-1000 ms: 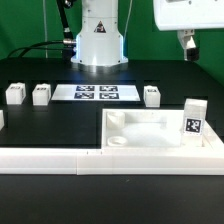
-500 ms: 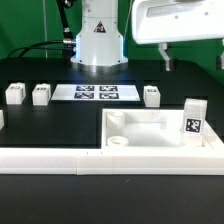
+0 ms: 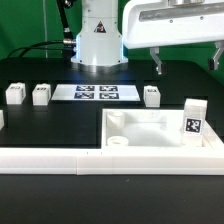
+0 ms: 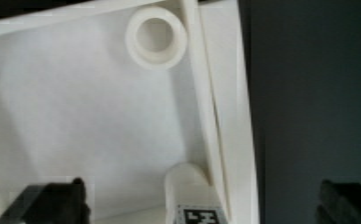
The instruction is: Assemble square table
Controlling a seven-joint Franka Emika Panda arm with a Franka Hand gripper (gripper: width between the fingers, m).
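Note:
The white square tabletop (image 3: 150,133) lies tray-like on the black table at the exterior view's right, with a round corner socket (image 3: 118,142) showing. One white leg (image 3: 193,119) with a tag stands upright in its right corner. My gripper (image 3: 186,62) hangs open and empty well above the tabletop. In the wrist view the tabletop's rim (image 4: 223,110), a round socket (image 4: 159,38) and the tagged leg (image 4: 196,203) show between my open fingers (image 4: 52,203). Three loose legs (image 3: 14,94) (image 3: 41,94) (image 3: 151,95) lie further back.
The marker board (image 3: 98,93) lies at the back middle, before the robot base (image 3: 97,40). A long white low rail (image 3: 60,158) runs along the front. Another white block (image 3: 1,118) shows at the left edge.
My gripper has moved from the top right corner toward the exterior view's left and now hangs over the tabletop. The parts on the table have not moved.

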